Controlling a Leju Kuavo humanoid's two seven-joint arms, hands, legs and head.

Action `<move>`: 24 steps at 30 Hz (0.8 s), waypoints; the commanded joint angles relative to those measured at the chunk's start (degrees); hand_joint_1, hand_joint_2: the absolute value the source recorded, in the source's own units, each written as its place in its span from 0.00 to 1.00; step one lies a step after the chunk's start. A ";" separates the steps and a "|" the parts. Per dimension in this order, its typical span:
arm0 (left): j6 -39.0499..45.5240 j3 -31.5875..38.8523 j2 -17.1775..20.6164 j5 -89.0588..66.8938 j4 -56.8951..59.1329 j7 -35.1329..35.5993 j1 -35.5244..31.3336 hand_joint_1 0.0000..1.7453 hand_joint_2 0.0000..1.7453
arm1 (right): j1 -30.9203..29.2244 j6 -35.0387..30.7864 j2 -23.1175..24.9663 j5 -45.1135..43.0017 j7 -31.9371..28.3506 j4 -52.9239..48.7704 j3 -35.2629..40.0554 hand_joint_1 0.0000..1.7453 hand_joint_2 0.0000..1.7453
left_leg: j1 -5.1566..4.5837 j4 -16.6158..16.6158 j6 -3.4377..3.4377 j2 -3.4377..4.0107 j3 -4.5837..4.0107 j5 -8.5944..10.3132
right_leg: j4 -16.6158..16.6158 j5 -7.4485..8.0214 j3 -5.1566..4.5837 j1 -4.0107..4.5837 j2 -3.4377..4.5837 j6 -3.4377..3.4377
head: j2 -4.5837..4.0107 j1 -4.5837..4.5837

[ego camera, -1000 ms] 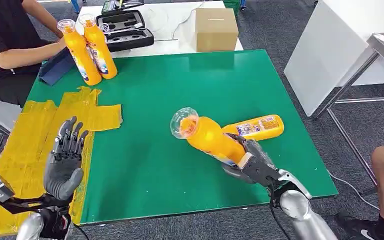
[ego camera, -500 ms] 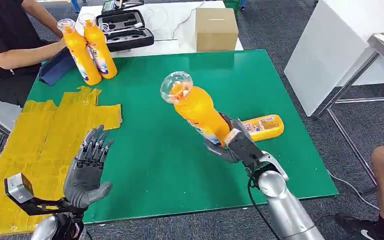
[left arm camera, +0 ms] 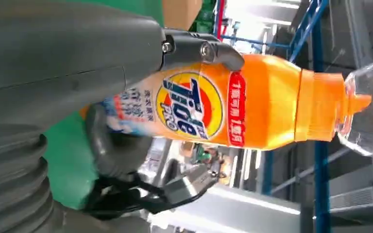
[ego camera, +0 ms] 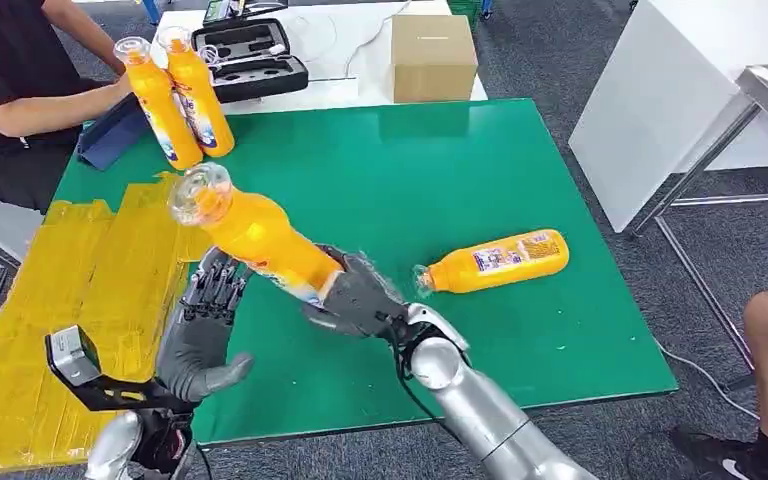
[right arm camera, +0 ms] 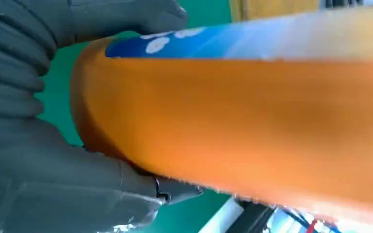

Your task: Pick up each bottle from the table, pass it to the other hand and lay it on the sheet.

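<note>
Bottle (ego camera: 260, 236) gripped by right hand (ego camera: 355, 297), left hand (ego camera: 200, 335) beside, second bottle (ego camera: 495, 261) lying near

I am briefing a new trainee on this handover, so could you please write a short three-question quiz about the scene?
1. True or false: the right robot hand grips the raised bottle near its base.
2. Where does the other loose bottle lie? A) on the yellow sheet B) on the green table C) in the cardboard box
3. How many bottles stand upright at the table's far corner?

Key: 1 true; 2 B; 3 two.
</note>
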 commanded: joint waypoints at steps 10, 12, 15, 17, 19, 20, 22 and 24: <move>1.31 -1.54 -0.52 -3.87 6.15 0.22 -4.48 0.00 1.00 | -1.09 2.11 3.24 4.38 0.73 11.68 16.44 1.00 1.00 | 0.03 -0.07 -0.06 -0.02 0.20 -0.02 | -0.06 -0.03 0.19 0.05 -0.11 -0.08 | 0.00 0.00; 2.52 -1.78 -0.58 -5.74 6.64 -0.03 -4.90 0.00 1.00 | -0.38 2.11 3.31 4.68 0.74 11.82 17.54 1.00 1.00 | 0.05 -0.09 -0.07 -0.07 0.30 -0.05 | -0.09 -0.07 0.29 0.07 -0.18 -0.11 | 0.00 -0.02; 5.99 -2.13 -0.63 -11.32 7.32 -0.57 -5.96 0.00 1.00 | 0.31 1.98 3.36 5.39 0.88 12.02 18.83 1.00 1.00 | 0.06 -0.07 -0.05 -0.11 0.26 -0.03 | -0.06 -0.08 0.26 0.07 -0.21 -0.09 | 0.00 -0.07; 7.09 -1.95 -0.77 -13.86 8.46 -0.13 -6.96 0.00 1.00 | 0.16 1.80 3.45 5.46 1.00 12.60 19.34 1.00 1.00 | 0.09 -0.04 -0.05 -0.19 0.25 -0.03 | -0.07 -0.10 0.28 0.10 -0.31 -0.11 | 0.00 0.02; 7.09 -1.95 -0.77 -13.86 8.46 -0.13 -6.96 0.00 1.00 | 0.16 1.80 3.45 5.46 1.00 12.60 19.34 1.00 1.00 | 0.03 -0.06 -0.04 -0.13 0.13 0.01 | -0.03 -0.07 0.10 0.02 -0.22 -0.10 | 0.00 -0.02; 7.10 -1.89 -0.73 -13.86 8.53 -0.13 -6.99 0.00 1.00 | 0.02 1.79 3.41 5.46 1.00 12.60 19.26 1.00 1.00 | 0.04 -0.06 -0.06 -0.11 0.24 -0.03 | -0.05 -0.10 0.20 0.05 -0.23 -0.13 | 0.00 -0.09; 7.10 -1.89 -0.73 -13.86 8.53 -0.13 -6.99 0.00 1.00 | 0.02 1.79 3.41 5.46 1.00 12.60 19.26 1.00 1.00 | 0.06 -0.04 -0.06 -0.18 0.22 -0.02 | -0.06 -0.10 0.22 0.07 -0.30 -0.13 | 0.00 0.00; 7.10 -1.89 -0.73 -13.86 8.53 -0.13 -6.99 0.00 1.00 | 0.02 1.79 3.41 5.46 1.00 12.60 19.26 1.00 1.00 | 0.04 -0.04 -0.08 -0.11 0.29 -0.06 | -0.03 -0.12 0.27 0.05 -0.25 -0.16 | 0.00 0.00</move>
